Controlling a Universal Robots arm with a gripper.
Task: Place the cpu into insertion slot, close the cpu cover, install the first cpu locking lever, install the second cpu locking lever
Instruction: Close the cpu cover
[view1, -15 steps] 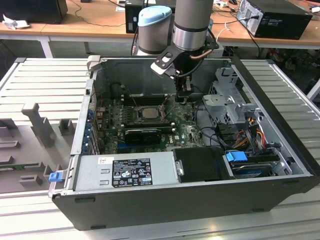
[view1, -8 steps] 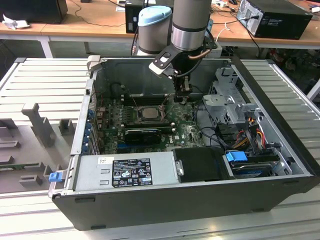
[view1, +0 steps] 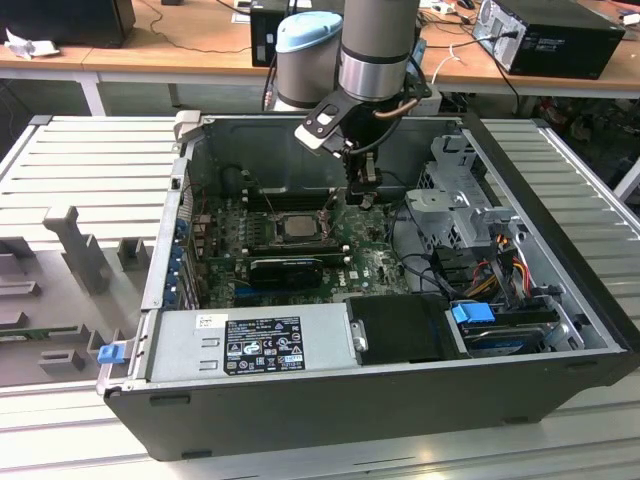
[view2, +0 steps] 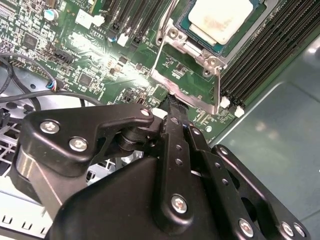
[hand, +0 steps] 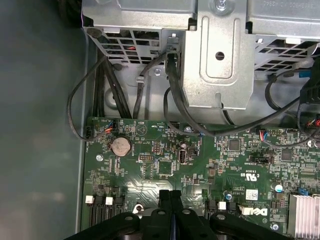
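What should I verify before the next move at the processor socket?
1. Chip seated in the socket: ok, it lies flat with its silver top up.
2. Cover down around the chip: not yet; it stands open beside the chip.
3. Thin lever rod beside the socket latched: cannot tell.
4. Gripper shut, nothing visible in it: ok.
5. Gripper tip at the cover's edge in the second wrist view; contact: cannot tell.
6. Black cables apart from the gripper: ok.
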